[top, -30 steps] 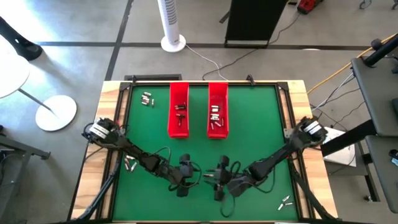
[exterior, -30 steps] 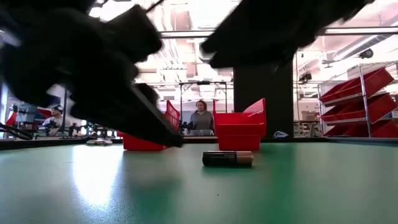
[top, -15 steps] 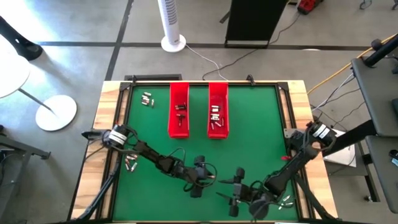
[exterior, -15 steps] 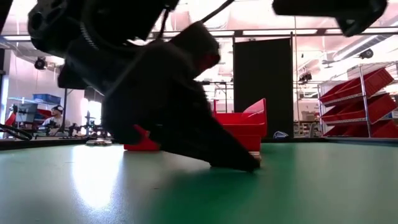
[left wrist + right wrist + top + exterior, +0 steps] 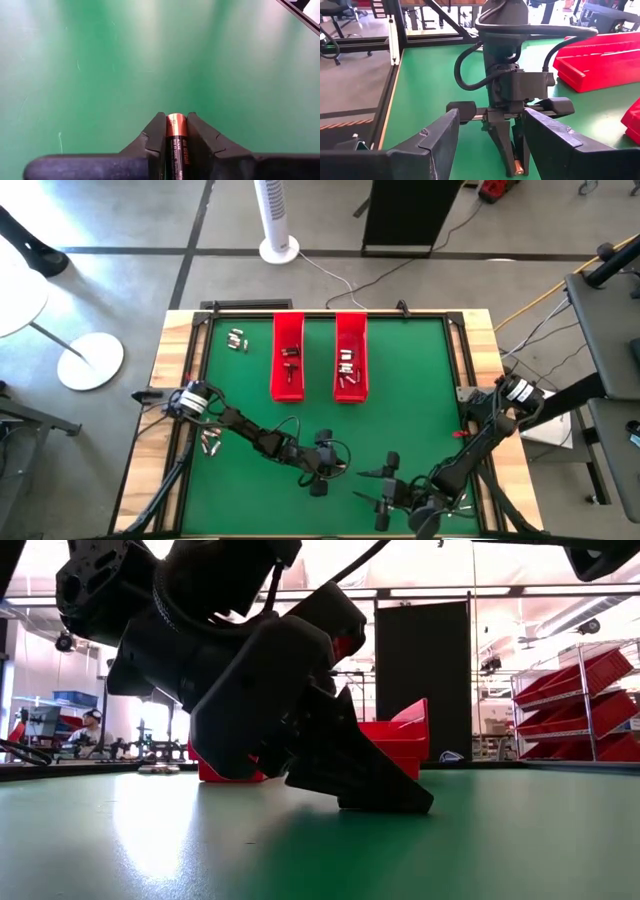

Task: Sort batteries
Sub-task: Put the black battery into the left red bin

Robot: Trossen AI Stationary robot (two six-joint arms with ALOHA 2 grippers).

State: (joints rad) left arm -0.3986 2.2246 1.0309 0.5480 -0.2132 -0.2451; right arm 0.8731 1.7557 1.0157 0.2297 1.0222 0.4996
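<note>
Left gripper [image 5: 176, 131] is pinching a copper-topped battery [image 5: 176, 125] on the green mat [image 5: 400, 380]; both red trays [image 5: 287, 360] are already holding batteries, with loose ones [image 5: 236, 338] still waiting.

Green table [image 5: 420, 380] carries two red trays [image 5: 287, 360] and seemingly scattered batteries [image 5: 236, 338].
</note>
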